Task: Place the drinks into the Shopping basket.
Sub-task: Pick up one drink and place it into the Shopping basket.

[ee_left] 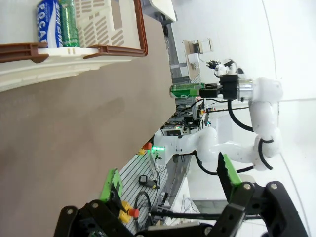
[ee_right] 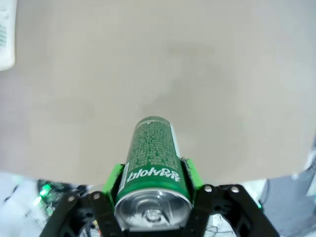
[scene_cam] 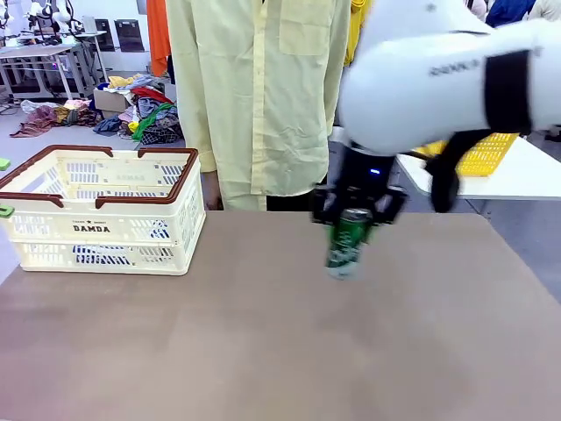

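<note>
A green can (scene_cam: 349,239) hangs slightly tilted above the middle of the brown table, and my right gripper (scene_cam: 353,210) is shut on its upper part. In the right wrist view the green can (ee_right: 153,160) sits between the green pads (ee_right: 114,178), silver top toward the camera. The cream Shopping basket (scene_cam: 131,230) with its brown rim stands at the table's far left. In the left wrist view a blue can (ee_left: 48,22) and a green can (ee_left: 69,22) lie inside the basket (ee_left: 59,66). My left gripper (ee_left: 168,177) is open and holds nothing, off the table's left side.
A person in a pale yellow shirt (scene_cam: 259,96) stands at the far edge, just behind the held can. A yellow mesh basket (scene_cam: 486,156) sits on a white table at the back right. Bare tabletop (scene_cam: 263,351) lies between the can and the Shopping basket.
</note>
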Controlling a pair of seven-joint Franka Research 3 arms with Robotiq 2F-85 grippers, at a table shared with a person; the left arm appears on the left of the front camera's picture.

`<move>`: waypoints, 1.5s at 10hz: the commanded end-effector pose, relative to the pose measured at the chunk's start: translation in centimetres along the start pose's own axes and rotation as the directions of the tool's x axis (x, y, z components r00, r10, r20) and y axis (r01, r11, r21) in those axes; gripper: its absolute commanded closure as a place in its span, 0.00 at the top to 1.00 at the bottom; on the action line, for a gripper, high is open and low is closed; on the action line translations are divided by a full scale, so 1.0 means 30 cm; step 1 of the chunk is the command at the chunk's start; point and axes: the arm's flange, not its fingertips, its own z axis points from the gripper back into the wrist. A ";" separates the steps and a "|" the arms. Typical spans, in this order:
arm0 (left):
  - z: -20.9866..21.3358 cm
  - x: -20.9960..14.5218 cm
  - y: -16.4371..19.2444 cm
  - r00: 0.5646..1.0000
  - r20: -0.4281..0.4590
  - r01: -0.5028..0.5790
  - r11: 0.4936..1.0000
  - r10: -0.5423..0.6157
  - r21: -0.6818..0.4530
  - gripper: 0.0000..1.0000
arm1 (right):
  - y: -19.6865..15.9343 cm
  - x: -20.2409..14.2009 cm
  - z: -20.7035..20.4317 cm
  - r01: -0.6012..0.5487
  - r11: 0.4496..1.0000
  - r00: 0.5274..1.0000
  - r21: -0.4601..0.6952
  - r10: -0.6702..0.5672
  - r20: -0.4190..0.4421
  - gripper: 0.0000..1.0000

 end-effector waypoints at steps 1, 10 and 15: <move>0.006 -0.009 -0.009 1.000 -0.006 -0.010 1.000 0.010 0.001 1.00 | 0.210 0.073 -0.080 -0.069 0.995 0.998 0.074 0.068 0.016 0.00; 0.006 -0.009 -0.009 1.000 -0.006 -0.010 1.000 0.010 0.001 1.00 | 0.677 0.004 -0.457 -0.276 0.959 0.961 -0.067 0.273 -0.050 0.00; 0.006 -0.009 -0.009 1.000 -0.006 -0.010 1.000 0.010 0.001 1.00 | 0.622 0.014 -0.450 -0.282 0.959 0.957 -0.039 0.278 -0.082 1.00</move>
